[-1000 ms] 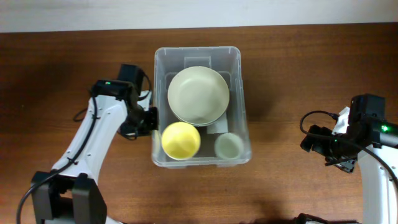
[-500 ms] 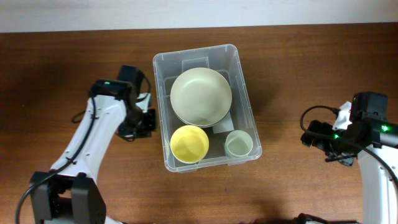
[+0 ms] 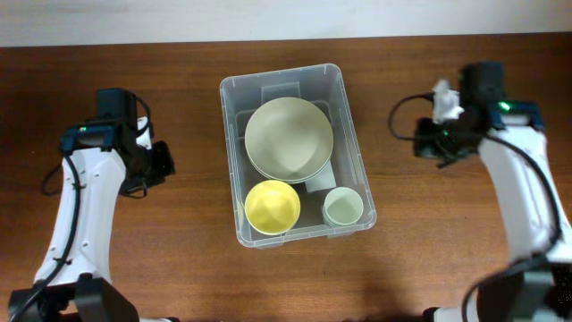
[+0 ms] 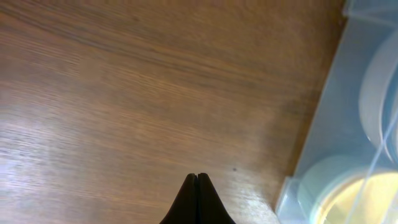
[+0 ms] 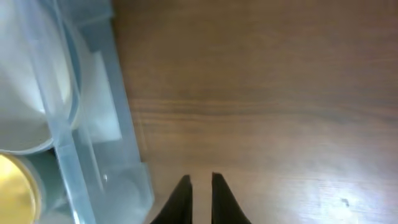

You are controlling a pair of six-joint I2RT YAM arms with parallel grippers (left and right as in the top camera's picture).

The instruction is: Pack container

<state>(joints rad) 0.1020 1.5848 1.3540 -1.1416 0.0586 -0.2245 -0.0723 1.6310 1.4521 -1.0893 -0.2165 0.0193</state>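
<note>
Overhead, left to right: left hand hangs over bare counter, well apart from the container, clenched on nothing; the left wrist view shows its tips pressed together. The container sits mid-counter, slightly skewed, and holds a large pale bowl, a yellow bowl and a small pale cup, all upright. Right hand is off the container's right side, near but not touching. It looks clenched on nothing too, though the right wrist view leaves a sliver between the tips, hard to call. Packing looks about done. To finish well, keep both hands clear of the thin walls and lift away without nudging the container.
</note>
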